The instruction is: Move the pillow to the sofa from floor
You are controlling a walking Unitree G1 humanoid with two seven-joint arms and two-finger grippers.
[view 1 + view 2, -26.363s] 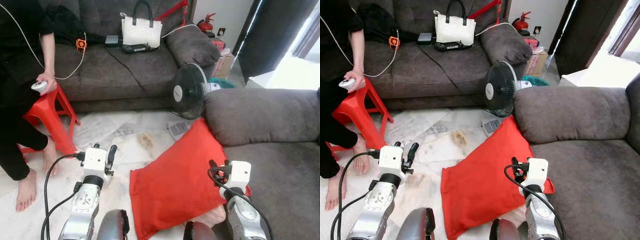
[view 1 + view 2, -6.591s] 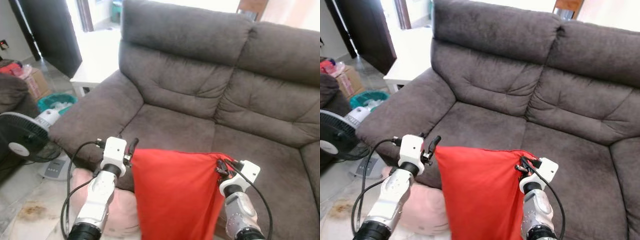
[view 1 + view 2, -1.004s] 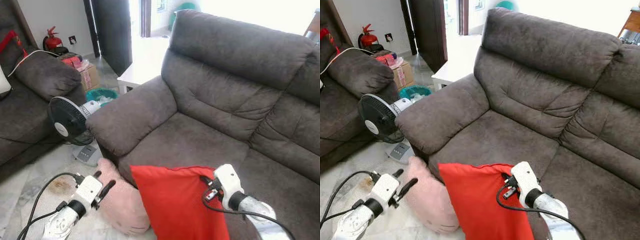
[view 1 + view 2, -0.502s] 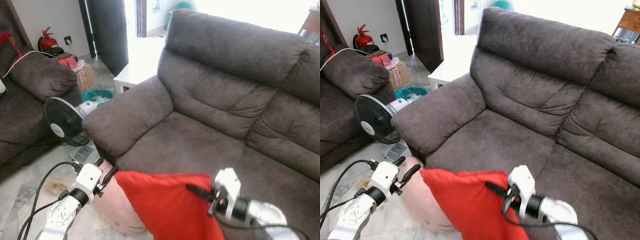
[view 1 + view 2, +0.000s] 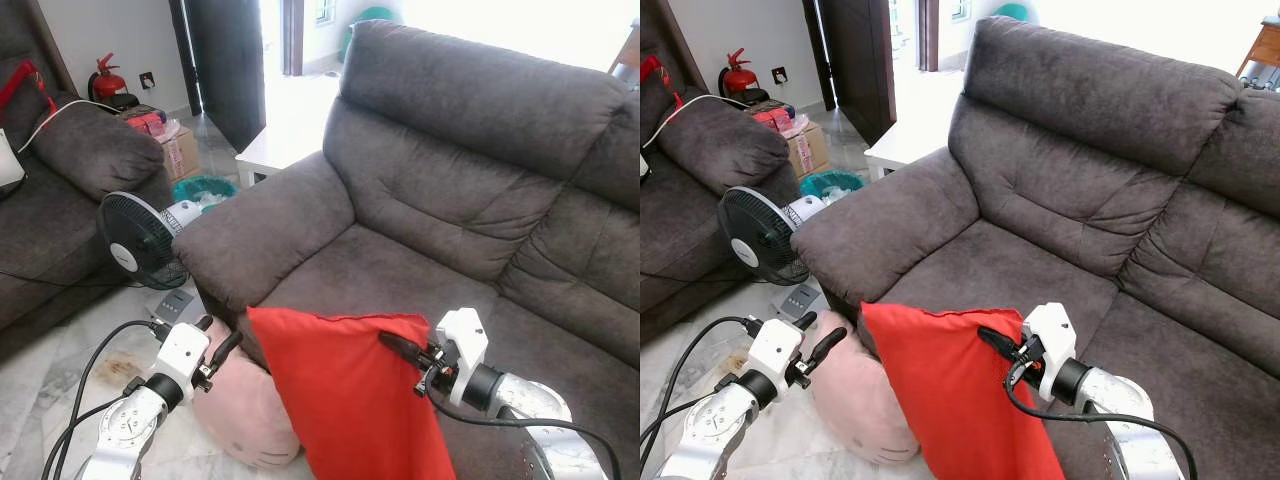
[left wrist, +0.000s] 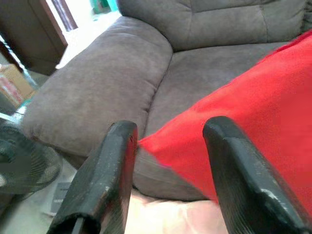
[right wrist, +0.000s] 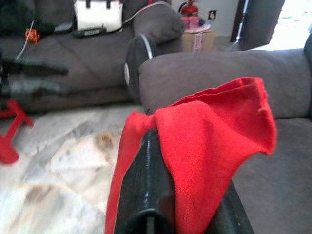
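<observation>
Now | red pillow [image 5: 355, 395] hangs in the air in front of the sofa [image 5: 420, 270] (soft, light, floppy) | right pincer [image 5: 992, 343] clenched on its top corner — left pincer [image 5: 222, 340] released beside the other | grip corners.

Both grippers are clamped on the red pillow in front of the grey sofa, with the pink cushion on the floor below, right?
Not quite. Only the right gripper is clamped on the red pillow; the right wrist view shows the fabric pinched between its fingers. The left gripper is open beside the pillow's corner, as the left wrist view shows. The grey sofa and pink cushion are as you say.
</observation>
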